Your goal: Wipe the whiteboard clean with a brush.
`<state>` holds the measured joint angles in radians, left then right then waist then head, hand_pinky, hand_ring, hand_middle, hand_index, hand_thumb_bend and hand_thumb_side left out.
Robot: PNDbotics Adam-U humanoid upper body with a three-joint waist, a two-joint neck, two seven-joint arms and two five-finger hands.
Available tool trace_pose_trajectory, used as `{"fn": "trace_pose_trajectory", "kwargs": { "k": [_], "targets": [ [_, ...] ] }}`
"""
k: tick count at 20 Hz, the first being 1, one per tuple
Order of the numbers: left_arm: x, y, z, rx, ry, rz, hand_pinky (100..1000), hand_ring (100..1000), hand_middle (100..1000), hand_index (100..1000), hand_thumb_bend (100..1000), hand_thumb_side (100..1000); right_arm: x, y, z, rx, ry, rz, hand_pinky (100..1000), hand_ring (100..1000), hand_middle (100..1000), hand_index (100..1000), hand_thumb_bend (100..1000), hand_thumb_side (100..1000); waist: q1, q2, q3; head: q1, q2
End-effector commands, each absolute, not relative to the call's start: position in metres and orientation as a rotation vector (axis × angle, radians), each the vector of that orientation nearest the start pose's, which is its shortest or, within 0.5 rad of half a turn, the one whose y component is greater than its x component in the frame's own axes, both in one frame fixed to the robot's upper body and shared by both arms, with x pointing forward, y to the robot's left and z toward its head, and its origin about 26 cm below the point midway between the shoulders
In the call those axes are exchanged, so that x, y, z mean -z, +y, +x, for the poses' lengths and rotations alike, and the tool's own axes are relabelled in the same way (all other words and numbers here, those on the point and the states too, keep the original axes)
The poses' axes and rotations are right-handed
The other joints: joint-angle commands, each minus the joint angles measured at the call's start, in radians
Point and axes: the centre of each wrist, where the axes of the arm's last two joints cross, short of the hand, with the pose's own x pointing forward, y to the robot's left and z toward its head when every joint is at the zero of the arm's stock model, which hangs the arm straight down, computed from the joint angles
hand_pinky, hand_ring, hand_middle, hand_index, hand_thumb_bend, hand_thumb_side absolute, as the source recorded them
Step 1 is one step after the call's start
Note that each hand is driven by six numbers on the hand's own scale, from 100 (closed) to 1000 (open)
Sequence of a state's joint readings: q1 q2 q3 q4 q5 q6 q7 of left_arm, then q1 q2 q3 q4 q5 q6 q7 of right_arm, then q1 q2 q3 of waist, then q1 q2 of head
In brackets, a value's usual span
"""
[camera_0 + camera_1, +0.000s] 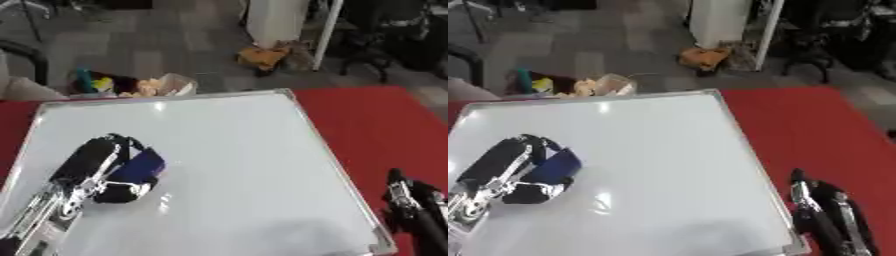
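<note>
The left hand (101, 170) is reaching in from the near left corner and lying over the left part of the whiteboard (236, 150), its fingers curling round a blue brush (140, 167) that is resting on the white surface. The brush is sitting well in from the board's left rim, but a sweep going too far left is likely running off the metal frame and onto the red table (376, 125); catching that raised rim could be twisting the brush out of the fingers. No marks are showing on the board from here, though glare is hiding small patches near the hand and at the far edge. The widest open room is lying to the right and toward the far edge, where bare white board is stretching all the way to the frame. If the hand is tilting, only one corner of the brush would be touching and streaks might be staying behind. At the near right corner the right hand (824, 210) is idling just off the board's frame, fingers pointing up and looking relaxed, holding nothing; a long stroke to the near right could be bumping into it.
</note>
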<state>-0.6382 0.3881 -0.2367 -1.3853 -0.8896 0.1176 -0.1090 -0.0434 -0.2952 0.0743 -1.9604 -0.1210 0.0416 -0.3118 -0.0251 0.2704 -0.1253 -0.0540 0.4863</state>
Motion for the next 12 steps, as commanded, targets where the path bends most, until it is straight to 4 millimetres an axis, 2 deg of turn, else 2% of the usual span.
{"fn": "trace_pose_trajectory", "kwargs": {
  "k": [1, 12],
  "targets": [
    [-0.163, 0.243, 0.412, 1.127, -1.619, 1.119, 523, 517, 450, 746, 469, 331, -0.122, -0.267, 0.269, 0.029, -1.979, -0.221, 100, 100, 100, 387, 100, 557, -0.001, -0.017, 0.0, -0.002, -0.013],
    [-0.147, 0.269, 0.416, 0.986, -1.534, 1.189, 517, 521, 459, 593, 444, 348, -0.121, -0.268, 0.269, 0.032, -1.976, -0.224, 100, 100, 100, 387, 100, 557, -0.003, -0.016, 0.004, -0.006, -0.011]
  ]
}}
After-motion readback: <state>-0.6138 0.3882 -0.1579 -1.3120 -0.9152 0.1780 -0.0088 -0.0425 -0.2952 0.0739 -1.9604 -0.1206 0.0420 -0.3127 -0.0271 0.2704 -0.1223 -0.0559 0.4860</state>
